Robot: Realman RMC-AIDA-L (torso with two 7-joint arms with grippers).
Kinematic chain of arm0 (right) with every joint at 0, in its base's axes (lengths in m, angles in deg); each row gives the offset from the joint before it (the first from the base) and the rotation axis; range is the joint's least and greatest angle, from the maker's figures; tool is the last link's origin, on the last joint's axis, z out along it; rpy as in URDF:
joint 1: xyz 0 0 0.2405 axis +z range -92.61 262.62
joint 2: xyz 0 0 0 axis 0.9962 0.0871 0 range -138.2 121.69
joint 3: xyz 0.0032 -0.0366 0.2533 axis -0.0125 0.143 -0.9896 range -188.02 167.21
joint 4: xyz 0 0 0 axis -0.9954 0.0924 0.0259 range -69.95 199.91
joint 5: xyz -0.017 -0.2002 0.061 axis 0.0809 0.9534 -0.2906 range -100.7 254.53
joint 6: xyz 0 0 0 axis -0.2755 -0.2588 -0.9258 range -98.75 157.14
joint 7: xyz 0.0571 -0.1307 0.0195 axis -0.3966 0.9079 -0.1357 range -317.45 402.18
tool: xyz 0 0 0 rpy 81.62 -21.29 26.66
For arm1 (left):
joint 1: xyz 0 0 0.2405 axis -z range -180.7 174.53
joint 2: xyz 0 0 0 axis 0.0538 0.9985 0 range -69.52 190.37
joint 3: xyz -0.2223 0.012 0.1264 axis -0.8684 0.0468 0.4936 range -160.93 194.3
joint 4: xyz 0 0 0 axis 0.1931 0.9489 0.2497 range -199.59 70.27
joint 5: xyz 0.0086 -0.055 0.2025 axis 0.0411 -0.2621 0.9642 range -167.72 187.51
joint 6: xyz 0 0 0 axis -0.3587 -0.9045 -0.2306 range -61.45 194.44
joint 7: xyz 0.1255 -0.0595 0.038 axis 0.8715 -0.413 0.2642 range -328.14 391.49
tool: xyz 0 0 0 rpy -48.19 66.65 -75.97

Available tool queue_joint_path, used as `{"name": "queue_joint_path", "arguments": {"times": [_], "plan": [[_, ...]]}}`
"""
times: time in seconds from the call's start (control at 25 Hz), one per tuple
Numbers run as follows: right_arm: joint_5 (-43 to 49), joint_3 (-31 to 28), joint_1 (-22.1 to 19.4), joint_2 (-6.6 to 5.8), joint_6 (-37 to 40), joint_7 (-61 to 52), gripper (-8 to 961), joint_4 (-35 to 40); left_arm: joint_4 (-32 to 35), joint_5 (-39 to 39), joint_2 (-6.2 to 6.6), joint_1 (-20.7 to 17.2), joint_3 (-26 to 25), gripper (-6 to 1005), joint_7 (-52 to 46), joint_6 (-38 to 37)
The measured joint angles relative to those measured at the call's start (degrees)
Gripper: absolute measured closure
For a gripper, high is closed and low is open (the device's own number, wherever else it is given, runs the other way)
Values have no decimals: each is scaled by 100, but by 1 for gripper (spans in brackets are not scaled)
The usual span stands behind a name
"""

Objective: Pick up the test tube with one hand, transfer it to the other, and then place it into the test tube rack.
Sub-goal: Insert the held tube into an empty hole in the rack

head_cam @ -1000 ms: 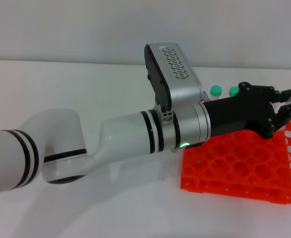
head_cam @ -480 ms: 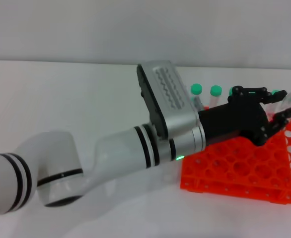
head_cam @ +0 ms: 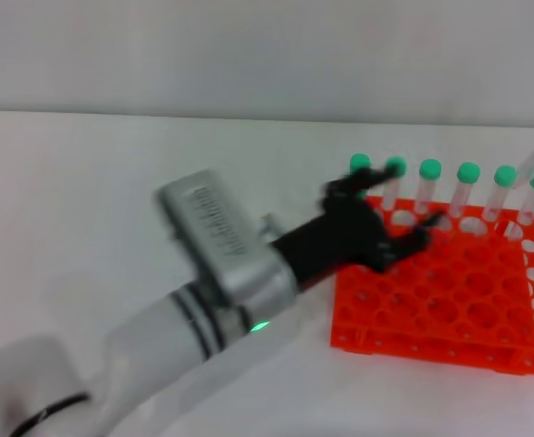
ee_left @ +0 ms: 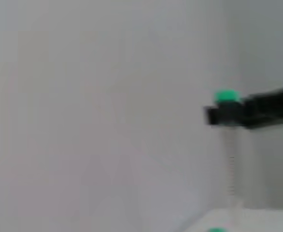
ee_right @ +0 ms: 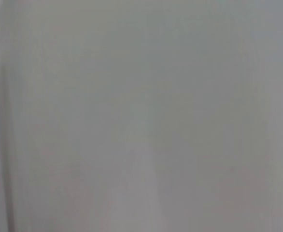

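The orange test tube rack (head_cam: pixel 440 305) stands at the right of the table, with several green-capped tubes (head_cam: pixel 468 187) upright in its far row. My left gripper (head_cam: pixel 393 205) is blurred above the rack's far left corner, fingers spread and empty. The left wrist view shows my right gripper (ee_left: pixel 223 114), farther off, shut on the test tube (ee_left: pixel 231 159) just below its green cap (ee_left: pixel 226 96), with the tube hanging down. In the head view a slanted clear tube (head_cam: pixel 533 164) shows at the right edge; the right gripper itself is outside that view.
The white table (head_cam: pixel 112 182) stretches left of the rack, with a pale wall behind it. My left arm (head_cam: pixel 212 291) crosses the front middle of the head view. The right wrist view shows only a plain grey surface.
My left arm has pulled back to the left and down, away from the rack's right end, uncovering the row of green-capped tubes. Its gripper now sits over the rack's far left corner.
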Motion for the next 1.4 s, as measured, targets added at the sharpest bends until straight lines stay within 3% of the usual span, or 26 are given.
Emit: {"name": "queue_joint_path", "arguments": {"times": [0.24,0.32,0.48,0.72,1.4], "plan": [[232,281,479,334,420,602,743,-267,27,-22,40,-1531,-1124,235,25,-1180],[218,380,582,347,452,692,743,-415,-13,-23,52,-1804,-1380,159,-4,-1368],[173,528,976,360,527,1152,743,-1131,-258,-199,62,-2219,-1864,124,-124,-1686],[192,544,1237,393,661,1658,743,-1663,-626,-993,64,-2359,-1900,115,-251,-1882],[117,709,1454,405,1517,2121,744,-2118,-693,-1028,69,-2244,-1871,115,-412,-1797]]}}
